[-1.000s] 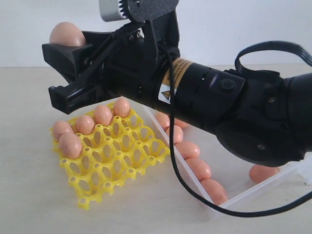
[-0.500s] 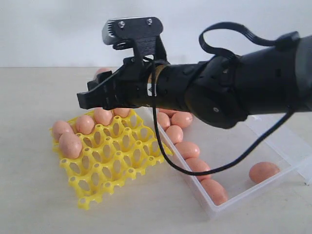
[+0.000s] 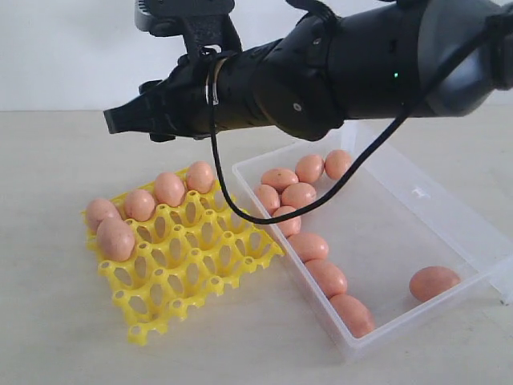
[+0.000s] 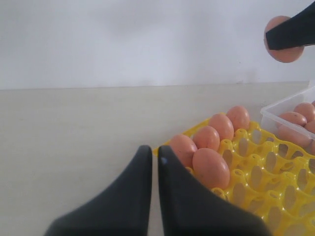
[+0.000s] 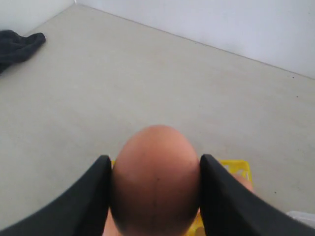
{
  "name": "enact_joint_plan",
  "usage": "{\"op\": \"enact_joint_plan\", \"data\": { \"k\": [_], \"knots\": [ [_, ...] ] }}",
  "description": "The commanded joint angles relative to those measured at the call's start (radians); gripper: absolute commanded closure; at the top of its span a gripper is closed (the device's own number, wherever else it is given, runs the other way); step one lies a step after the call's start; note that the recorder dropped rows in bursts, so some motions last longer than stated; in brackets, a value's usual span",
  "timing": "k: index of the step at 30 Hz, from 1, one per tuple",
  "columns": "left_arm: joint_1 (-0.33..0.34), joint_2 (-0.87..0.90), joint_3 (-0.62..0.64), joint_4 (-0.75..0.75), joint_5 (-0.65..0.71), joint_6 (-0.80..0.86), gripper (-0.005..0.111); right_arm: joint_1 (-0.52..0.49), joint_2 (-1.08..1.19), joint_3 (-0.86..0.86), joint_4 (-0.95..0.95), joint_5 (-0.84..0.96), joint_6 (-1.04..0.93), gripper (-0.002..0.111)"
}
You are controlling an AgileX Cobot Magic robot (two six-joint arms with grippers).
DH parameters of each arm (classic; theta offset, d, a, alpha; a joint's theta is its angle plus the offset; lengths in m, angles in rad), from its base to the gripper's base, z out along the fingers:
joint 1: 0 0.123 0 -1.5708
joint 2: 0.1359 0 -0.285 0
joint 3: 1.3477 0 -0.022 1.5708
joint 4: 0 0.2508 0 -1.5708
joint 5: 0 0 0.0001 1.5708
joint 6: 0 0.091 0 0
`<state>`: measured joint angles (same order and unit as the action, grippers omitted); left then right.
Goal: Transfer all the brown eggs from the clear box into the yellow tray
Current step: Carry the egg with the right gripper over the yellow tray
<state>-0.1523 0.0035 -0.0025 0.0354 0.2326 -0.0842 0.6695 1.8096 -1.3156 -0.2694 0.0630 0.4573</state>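
Observation:
My right gripper (image 5: 155,158) is shut on one brown egg (image 5: 155,189), which fills the gap between its fingers. In the exterior view that gripper (image 3: 120,122) hangs above the table, behind the far left of the yellow tray (image 3: 200,261), and the held egg is hidden there. The left wrist view shows the held egg (image 4: 283,49) high in the air. Several brown eggs (image 3: 169,189) sit in the tray's back cups. Several more (image 3: 309,246) lie in the clear box (image 3: 449,210). My left gripper (image 4: 154,150) is shut on nothing, well above the table.
A black cable (image 3: 240,215) loops down from the right arm over the tray's edge and the box. The right wrist view shows my left gripper above the table. A white wall stands behind the table.
The right arm has swung away from the camera and come down with the egg, its gripper ending farther right. The clear box now shows in full. The tray's eggs have not moved.

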Motion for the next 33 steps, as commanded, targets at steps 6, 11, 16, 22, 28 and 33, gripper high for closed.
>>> {"op": "enact_joint_plan", "data": {
  "k": [6, 11, 16, 22, 28, 33],
  "knots": [
    [0.002, -0.003, 0.003, -0.001, -0.007, -0.002, 0.103, 0.131, -0.002, -0.011, 0.032, -0.203, 0.088, 0.108],
    [0.002, -0.003, 0.003, -0.001, -0.007, -0.002, 0.103, 0.197, -0.002, -0.011, 0.07, -0.459, 0.004, 0.108],
    [0.002, -0.003, 0.003, -0.001, -0.007, -0.002, 0.103, 0.197, -0.002, 0.126, 0.311, -0.804, -0.002, 0.108],
    [0.002, -0.003, 0.003, -0.001, -0.007, -0.002, 0.103, 0.177, -0.002, 0.326, 0.476, -0.889, -0.098, 0.108],
    [0.002, -0.003, 0.003, -0.001, -0.007, -0.002, 0.103, -0.02, -0.002, 0.385, 0.216, -0.813, 0.214, 0.108],
    [0.002, -0.003, 0.003, -0.001, -0.007, -0.002, 0.103, -0.166, 0.0, 0.347, -0.509, -0.813, 0.662, 0.108]
  ]
}}
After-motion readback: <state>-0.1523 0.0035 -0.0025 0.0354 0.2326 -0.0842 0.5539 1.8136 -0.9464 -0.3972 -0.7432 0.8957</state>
